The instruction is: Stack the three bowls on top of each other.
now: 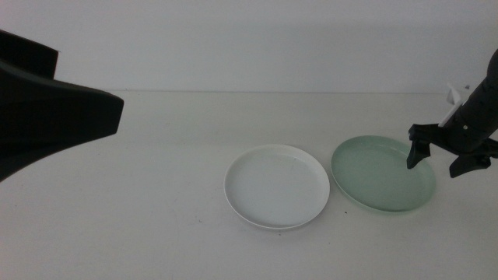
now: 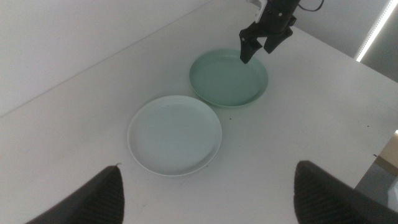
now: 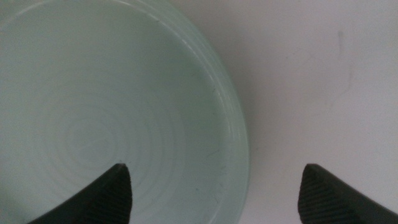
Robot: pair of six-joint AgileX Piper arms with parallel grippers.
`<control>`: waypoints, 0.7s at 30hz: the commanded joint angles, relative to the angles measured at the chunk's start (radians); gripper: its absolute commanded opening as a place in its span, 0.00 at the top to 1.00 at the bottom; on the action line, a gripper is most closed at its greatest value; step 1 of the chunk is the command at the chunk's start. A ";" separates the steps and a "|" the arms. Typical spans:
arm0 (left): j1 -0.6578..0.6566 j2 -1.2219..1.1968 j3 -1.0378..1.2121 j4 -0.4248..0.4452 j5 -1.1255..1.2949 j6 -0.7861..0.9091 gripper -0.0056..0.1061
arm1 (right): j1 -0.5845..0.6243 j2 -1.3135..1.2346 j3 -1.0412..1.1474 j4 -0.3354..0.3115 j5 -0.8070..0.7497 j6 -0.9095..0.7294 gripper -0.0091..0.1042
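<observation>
The white bowl lies flat and mouth-up on the pale surface, nearest the camera in the middle view. It is round, so no long axis shows. A second rim edge peeks out along its near side in the middle view and the left wrist view; whether that is another bowl beneath it cannot be told. Just beside it, to its right and slightly farther back, the mint green bowl also sits mouth-up, the two rims nearly touching. No writing or brand shows on either.

The right claw hangs over the green bowl's right rim, its jaws apart with one over the inside and one outside; whether they touch the rim is unclear. The right wrist view cuts off part of that bowl.

The left claw is raised at the left, jaws spread wide and holding nothing; in the middle view only its dark bulk shows.
</observation>
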 commanded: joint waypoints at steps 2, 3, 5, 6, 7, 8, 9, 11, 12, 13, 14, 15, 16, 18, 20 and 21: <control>0.003 -0.002 0.004 -0.005 -0.012 0.001 0.11 | -0.007 0.034 -0.007 -0.007 -0.004 -0.009 0.36; 0.003 -0.002 0.004 -0.005 -0.012 0.001 0.11 | -0.007 0.044 -0.007 -0.009 -0.004 -0.009 0.37; 0.003 -0.002 0.004 -0.005 -0.012 0.001 0.11 | -0.007 0.066 -0.007 -0.014 -0.004 -0.009 0.41; 0.003 -0.002 0.004 -0.005 -0.012 0.001 0.11 | -0.007 0.069 -0.007 -0.012 -0.004 -0.009 0.44; 0.003 -0.002 0.004 -0.005 -0.012 0.001 0.11 | -0.007 0.078 -0.007 -0.011 -0.006 -0.009 0.47; 0.003 -0.002 0.004 -0.005 -0.012 0.001 0.11 | -0.009 0.083 -0.007 -0.011 -0.006 -0.009 0.50; 0.003 -0.002 0.004 -0.005 -0.012 0.001 0.11 | -0.009 0.086 -0.007 -0.011 -0.006 -0.009 0.53; 0.003 -0.002 0.004 -0.005 -0.012 0.001 0.11 | -0.009 0.087 -0.007 -0.013 -0.009 -0.009 0.63; 0.003 -0.002 0.004 -0.005 -0.012 0.001 0.11 | -0.009 0.087 -0.007 -0.013 -0.018 -0.012 0.68; 0.003 -0.002 0.004 -0.005 -0.012 0.001 0.11 | -0.009 0.087 -0.007 -0.018 -0.034 -0.018 0.75; 0.003 -0.002 0.004 -0.005 -0.012 0.001 0.11 | -0.009 0.087 -0.007 -0.034 -0.047 -0.030 0.85; 0.003 -0.002 0.004 -0.005 -0.012 0.001 0.11 | -0.009 0.087 -0.007 -0.053 -0.047 -0.040 0.94; 0.003 -0.002 0.004 -0.005 -0.012 0.001 0.11 | -0.009 0.085 -0.007 -0.075 -0.027 -0.040 0.94; 0.003 -0.002 0.004 -0.005 -0.012 0.001 0.11 | -0.013 0.054 -0.005 -0.135 0.009 -0.014 0.94; 0.003 -0.002 0.004 -0.005 -0.012 0.001 0.11 | -0.030 -0.007 0.011 -0.186 0.023 0.046 0.94; 0.003 -0.002 0.004 -0.005 -0.012 0.001 0.11 | -0.041 -0.040 0.020 -0.195 0.025 0.052 0.94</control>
